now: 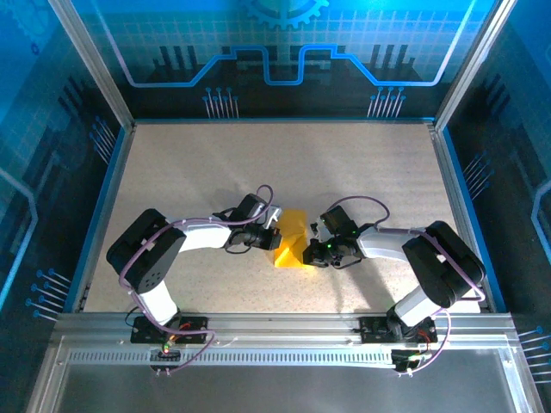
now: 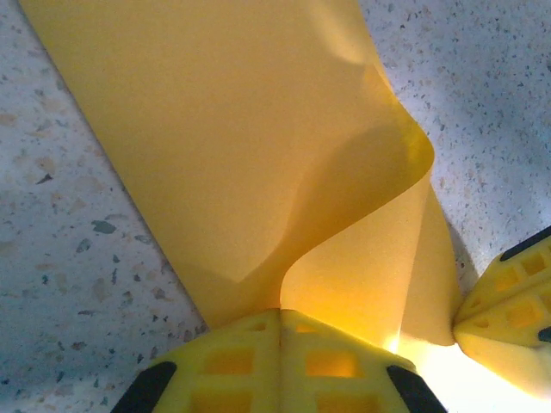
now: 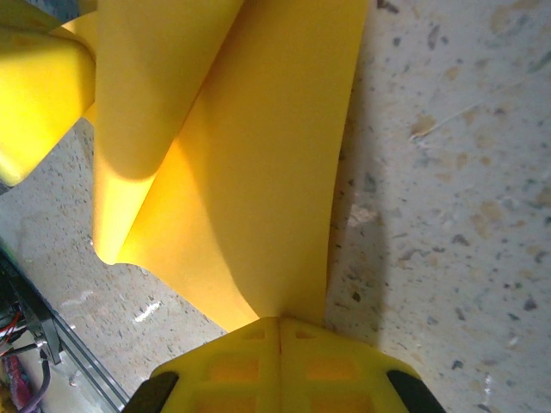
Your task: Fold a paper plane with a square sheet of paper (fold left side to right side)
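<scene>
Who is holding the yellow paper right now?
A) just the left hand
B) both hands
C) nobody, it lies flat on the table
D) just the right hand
B: the left hand and the right hand are each shut on an edge of the yellow paper, which curls between them.

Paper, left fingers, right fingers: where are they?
paper (image 1: 291,237): top view, middle of the sheet.
left fingers (image 2: 237,366): left wrist view, one yellow finger's face.
right fingers (image 3: 237,370): right wrist view, one yellow finger's face.
</scene>
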`<state>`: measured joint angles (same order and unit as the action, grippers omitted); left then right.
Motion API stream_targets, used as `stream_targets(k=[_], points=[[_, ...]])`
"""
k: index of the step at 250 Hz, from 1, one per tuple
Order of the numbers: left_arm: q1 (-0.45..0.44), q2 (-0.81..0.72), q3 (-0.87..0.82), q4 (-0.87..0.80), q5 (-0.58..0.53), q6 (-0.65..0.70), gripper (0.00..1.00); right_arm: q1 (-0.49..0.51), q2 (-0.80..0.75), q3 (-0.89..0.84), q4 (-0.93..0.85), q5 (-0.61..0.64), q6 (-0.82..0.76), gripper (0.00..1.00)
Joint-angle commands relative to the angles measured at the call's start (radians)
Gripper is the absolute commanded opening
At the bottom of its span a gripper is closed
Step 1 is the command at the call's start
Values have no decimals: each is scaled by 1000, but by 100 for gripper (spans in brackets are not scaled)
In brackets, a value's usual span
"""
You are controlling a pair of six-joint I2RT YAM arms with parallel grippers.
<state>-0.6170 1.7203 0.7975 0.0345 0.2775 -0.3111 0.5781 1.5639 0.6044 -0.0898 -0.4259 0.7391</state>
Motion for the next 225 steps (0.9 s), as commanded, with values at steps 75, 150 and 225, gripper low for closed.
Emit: stream_targets(k=[75, 150, 225], points=[[10, 39, -4, 9, -18, 22, 0, 16, 18, 0, -82, 48, -15, 0], [7, 45, -20, 6, -24, 21, 0, 12, -98, 25, -67, -2, 1, 0], [5, 37, -21, -1, -33, 27, 0, 14, -84, 63, 79, -24, 60, 0]])
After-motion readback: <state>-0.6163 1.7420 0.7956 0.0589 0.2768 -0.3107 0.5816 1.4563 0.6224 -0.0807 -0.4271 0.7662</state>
